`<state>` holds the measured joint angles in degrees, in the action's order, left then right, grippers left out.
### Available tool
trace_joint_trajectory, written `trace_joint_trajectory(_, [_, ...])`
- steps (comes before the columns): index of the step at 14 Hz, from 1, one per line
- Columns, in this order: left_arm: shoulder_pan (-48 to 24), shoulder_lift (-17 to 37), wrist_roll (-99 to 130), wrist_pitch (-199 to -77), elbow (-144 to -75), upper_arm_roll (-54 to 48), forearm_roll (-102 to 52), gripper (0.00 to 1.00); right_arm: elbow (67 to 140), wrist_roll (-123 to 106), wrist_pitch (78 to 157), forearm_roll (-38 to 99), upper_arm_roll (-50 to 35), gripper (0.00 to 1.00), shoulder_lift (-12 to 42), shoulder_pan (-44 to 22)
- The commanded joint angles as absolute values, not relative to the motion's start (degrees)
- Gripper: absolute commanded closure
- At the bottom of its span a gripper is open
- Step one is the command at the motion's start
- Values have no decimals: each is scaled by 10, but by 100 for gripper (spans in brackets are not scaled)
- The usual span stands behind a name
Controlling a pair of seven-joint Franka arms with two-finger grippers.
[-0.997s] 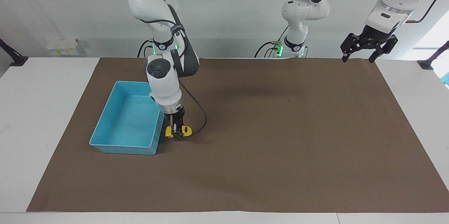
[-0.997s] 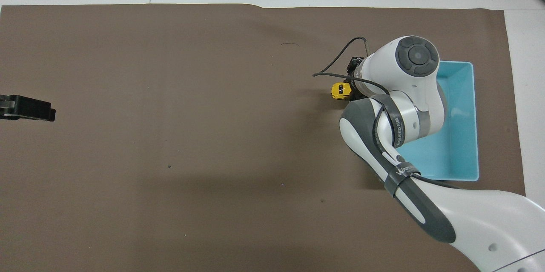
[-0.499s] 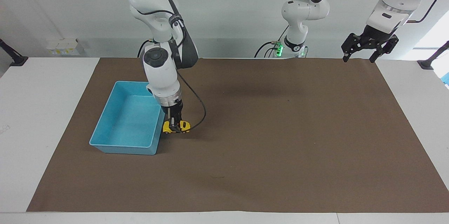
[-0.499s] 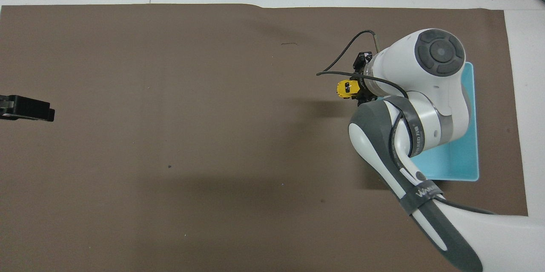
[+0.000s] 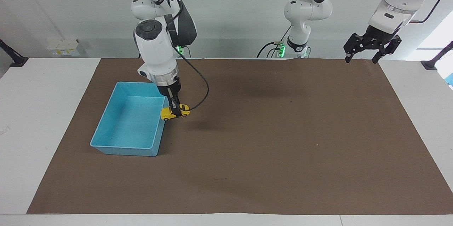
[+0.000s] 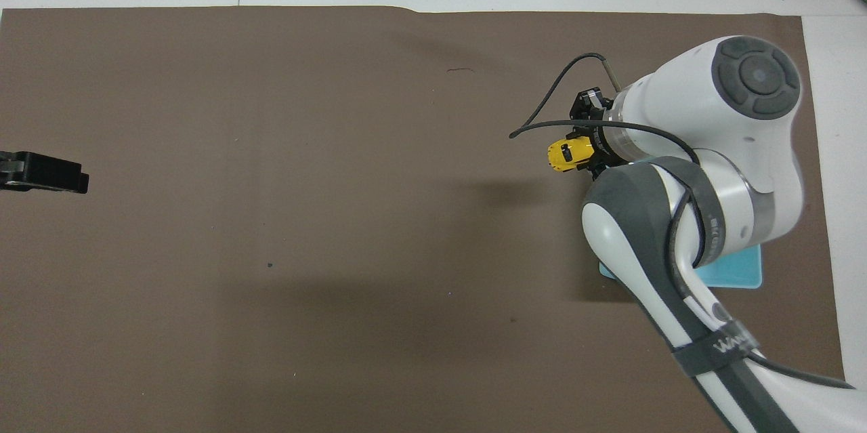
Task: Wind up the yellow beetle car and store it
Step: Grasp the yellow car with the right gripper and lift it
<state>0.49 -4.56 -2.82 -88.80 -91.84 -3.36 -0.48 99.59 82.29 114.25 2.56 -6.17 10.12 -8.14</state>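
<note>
The right gripper (image 5: 175,110) hangs over the mat just beside the blue bin's (image 5: 116,147) wall, the one toward the left arm's end of the table, and its two dark fingers are clamped on the yellow beetle car (image 5: 175,111), one on each flank of the little body. The car sits right between the fingertips, lifted clear of the brown mat (image 5: 283,141), with its shadow lying on the mat beside the bin. Its long axis runs level and crosswise to the fingers, along the table from one arm's end to the other; one end points toward the bin's rim and the other out over the mat, though I cannot tell which end is the nose. It is tiny against the bin: a bright yellow, rounded shell with dark windows and small black wheels, seen in the overhead view (image 6: 567,154) just past the wrist. The left gripper (image 5: 371,46) waits, fingers spread apart, well away from the bin, over the mat's edge at the left arm's end of the table.
</note>
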Motion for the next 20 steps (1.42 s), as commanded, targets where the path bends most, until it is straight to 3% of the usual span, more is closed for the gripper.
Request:
trace_joint_trajectory(1, [6,-54,-34,-877,-922,-36,-4,0,1006,681,1119,79,-66,100,87,-33])
trace_joint_trajectory(8, [13,-54,-34,-879,-922,-34,-4,0,1009,397,1074,89,-63,100,84,39])
trace_joint_trajectory(13, [14,-54,-34,-879,-922,-34,-4,0,1061,172,1066,59,-62,100,55,66])
trace_joint_trajectory(16, [13,-54,-34,-879,-922,-34,-4,0,1099,120,1087,3,-62,100,34,70])
trace_joint_trajectory(20, [14,-54,-34,-879,-922,-34,-4,0,1191,84,1177,-14,-62,100,3,72])
